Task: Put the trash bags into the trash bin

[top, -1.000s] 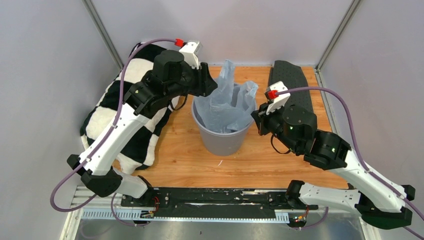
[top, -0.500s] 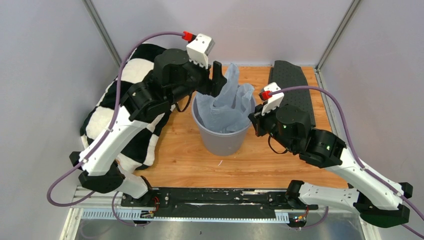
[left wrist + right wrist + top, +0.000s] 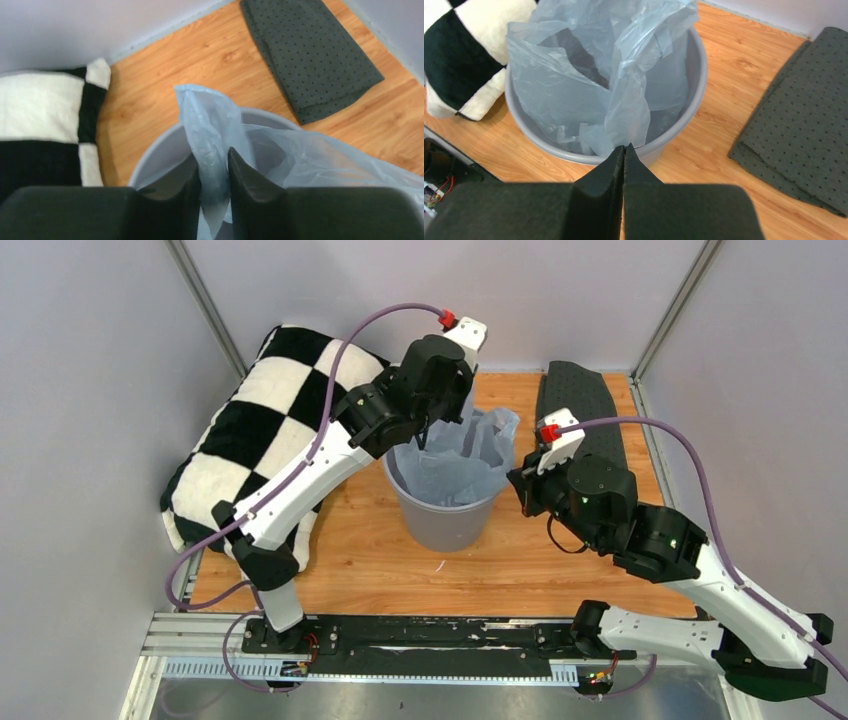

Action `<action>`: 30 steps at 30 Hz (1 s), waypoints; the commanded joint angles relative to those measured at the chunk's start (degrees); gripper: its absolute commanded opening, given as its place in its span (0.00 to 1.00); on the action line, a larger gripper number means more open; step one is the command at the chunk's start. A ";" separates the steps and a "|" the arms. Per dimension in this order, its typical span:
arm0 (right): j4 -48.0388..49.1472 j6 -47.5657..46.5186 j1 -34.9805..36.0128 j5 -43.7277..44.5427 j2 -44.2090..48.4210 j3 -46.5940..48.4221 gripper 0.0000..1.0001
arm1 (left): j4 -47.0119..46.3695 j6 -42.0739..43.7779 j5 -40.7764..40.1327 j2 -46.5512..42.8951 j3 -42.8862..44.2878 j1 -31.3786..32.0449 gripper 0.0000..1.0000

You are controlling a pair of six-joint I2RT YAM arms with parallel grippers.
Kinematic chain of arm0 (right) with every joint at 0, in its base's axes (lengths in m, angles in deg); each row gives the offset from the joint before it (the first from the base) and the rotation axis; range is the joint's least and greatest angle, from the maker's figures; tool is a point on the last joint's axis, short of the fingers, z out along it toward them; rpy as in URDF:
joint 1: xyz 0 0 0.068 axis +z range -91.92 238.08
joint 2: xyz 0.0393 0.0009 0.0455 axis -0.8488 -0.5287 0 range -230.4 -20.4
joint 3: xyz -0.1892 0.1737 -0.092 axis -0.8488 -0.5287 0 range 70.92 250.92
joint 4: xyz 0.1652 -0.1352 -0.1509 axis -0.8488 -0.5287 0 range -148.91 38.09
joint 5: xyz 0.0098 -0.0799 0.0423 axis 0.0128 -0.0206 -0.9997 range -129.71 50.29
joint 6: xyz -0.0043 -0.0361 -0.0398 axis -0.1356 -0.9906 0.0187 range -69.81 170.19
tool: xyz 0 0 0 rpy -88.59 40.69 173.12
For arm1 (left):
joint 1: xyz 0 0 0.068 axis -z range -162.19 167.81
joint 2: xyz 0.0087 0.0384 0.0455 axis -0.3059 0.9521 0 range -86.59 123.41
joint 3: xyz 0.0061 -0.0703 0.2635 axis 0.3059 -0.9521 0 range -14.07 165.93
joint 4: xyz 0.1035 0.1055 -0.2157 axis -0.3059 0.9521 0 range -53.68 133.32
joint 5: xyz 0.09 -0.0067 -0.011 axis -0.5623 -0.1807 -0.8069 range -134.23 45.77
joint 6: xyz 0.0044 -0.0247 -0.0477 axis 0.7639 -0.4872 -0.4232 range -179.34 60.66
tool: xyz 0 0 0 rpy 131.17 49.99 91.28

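My left claw [image 3: 215, 160] pinches the crinkly pale-blue plastic bag [image 3: 574, 95]; I'd press it slowly into the round grey plastic bin [image 3: 445, 525].

One bin [image 3: 445, 515], round and grey. One bag [image 3: 460, 455] of thin pale blue plastic can be made out; whether more are bunched together with it cannot be told. One pillow [image 3: 260, 420], checked black and white. One dark dotted cloth [image 3: 585, 410], folded. Two arms: the left arm [image 3: 300, 480] and the right arm [image 3: 700, 570]. Two tools, the left tool [image 3: 214, 155] and the right tool [image 3: 624, 147], each with two fingers [image 3: 175, 185], four in all. Two purple cables [image 3: 345, 342], one per arm. One wooden worktop [image 3: 520, 560] and one metal rail [image 3: 190, 645] along its near edge.
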 commanded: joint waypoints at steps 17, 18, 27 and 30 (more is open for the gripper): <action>-14.17 4.72 -0.75 19.13 0.03 2.95 0.00 | 0.32 -23.21 17.52 -16.85 -17.11 -13.88 0.00; -13.67 3.55 -0.71 17.61 0.34 3.53 0.03 | 0.24 -24.75 18.99 -17.06 -17.36 -13.99 0.00; -9.83 -7.81 -0.58 -11.35 0.37 9.39 0.60 | -15.14 -38.81 26.43 -24.86 -30.92 -14.09 0.00; -6.75 -9.54 -0.61 -20.43 -0.68 10.91 0.67 | -18.76 -42.68 26.92 -25.86 -33.29 -14.10 0.00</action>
